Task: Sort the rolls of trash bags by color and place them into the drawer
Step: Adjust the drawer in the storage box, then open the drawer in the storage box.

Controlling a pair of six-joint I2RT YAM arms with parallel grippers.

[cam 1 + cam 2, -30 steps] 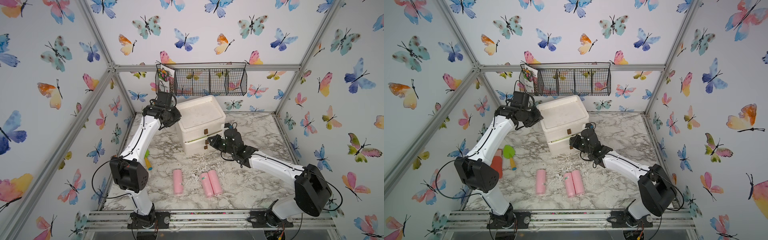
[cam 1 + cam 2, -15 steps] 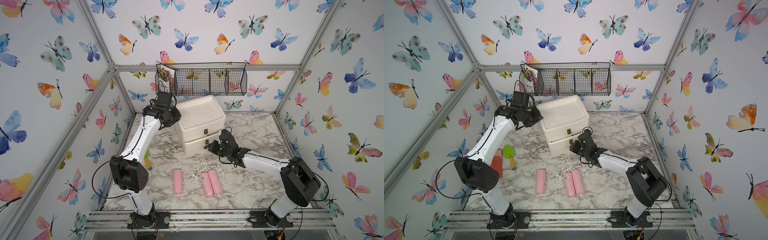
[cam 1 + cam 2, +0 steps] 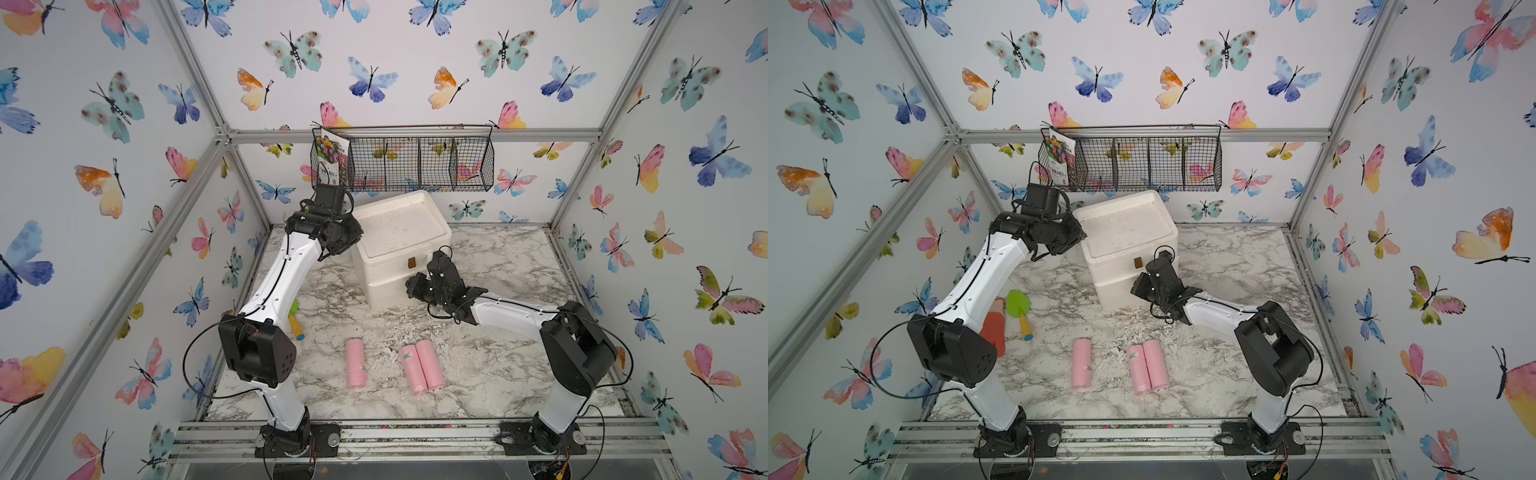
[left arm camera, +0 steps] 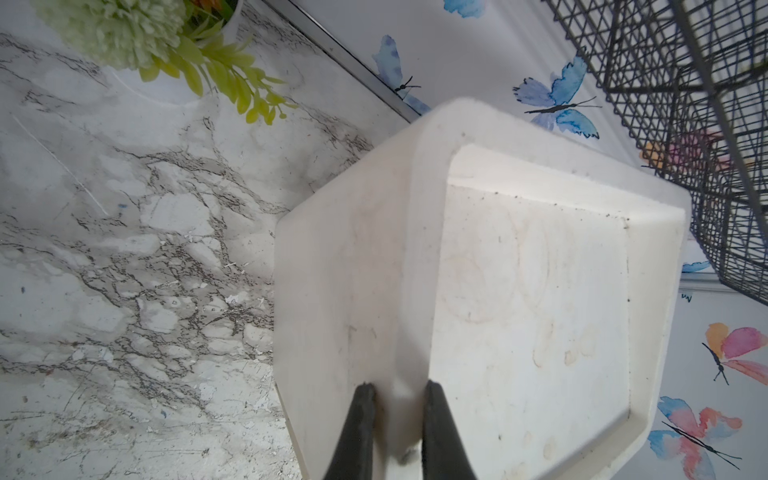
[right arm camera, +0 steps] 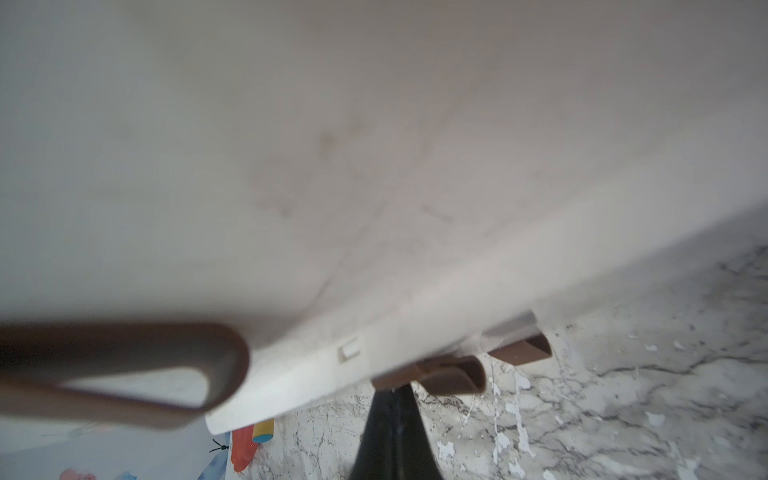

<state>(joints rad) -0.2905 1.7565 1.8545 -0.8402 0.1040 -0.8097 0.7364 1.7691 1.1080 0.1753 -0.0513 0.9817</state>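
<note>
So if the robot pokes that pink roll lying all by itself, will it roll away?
Probably, if poked from the side: the lone pink roll is a cylinder lying on its side on the smooth marble table. Pushed end-on, it would more likely slide. It looks small, so probably light: a gentle nudge should do.

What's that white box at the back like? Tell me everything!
The white box looks like foam, with three stacked drawers, brown handles and a speckled, sunken top. It sits upright at the back of the marble table. The left gripper pinches its top rim between its jaws; the right gripper, shut, meets the middle handle.
</note>
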